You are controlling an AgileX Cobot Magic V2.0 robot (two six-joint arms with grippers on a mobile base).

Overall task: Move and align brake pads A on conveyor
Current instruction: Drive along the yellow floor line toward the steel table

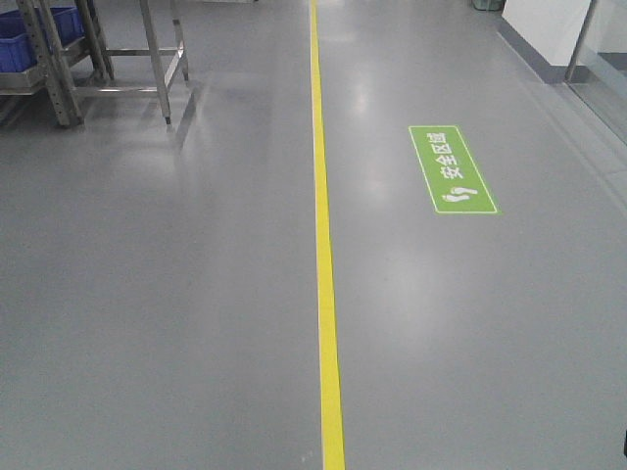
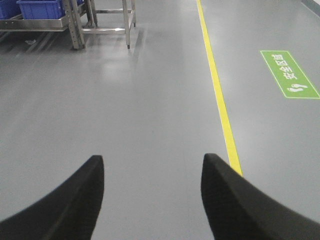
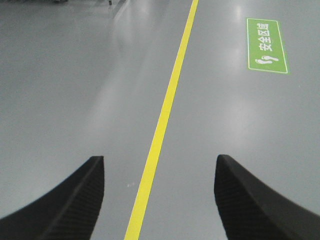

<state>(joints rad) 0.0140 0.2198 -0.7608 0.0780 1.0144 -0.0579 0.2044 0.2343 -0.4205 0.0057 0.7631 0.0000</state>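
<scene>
Grey floor (image 1: 176, 294) filling all three views, glossy, spreading out beneath and ahead of both sets of fingers. Yellow line (image 1: 326, 294) running straight away across it: passing clean between the fingers of the right gripper (image 3: 160, 165), and slipping behind the finger at the right of the view on the left gripper (image 2: 152, 165).

Steel table frame (image 1: 162, 59) far ahead and to the left of the left fingers, only legs and crossbars on show. Just beside it, further left again, roller rack (image 1: 49, 69). Green floor sign (image 1: 452, 169) with white characters and footprints, ahead and off to the right of both pairs of fingers, on the far side of the line. Blue bins (image 2: 42, 8) sitting on the rack shelf, well ahead of the left fingers.

Left fingers (image 2: 75, 200) spread wide, only bare floor in the gap. Right fingers (image 3: 250, 200) spread wide too, gripping nothing, just line and floor between.

Brake pads A and conveyor: in none of the three views, so cannot tell where.
</scene>
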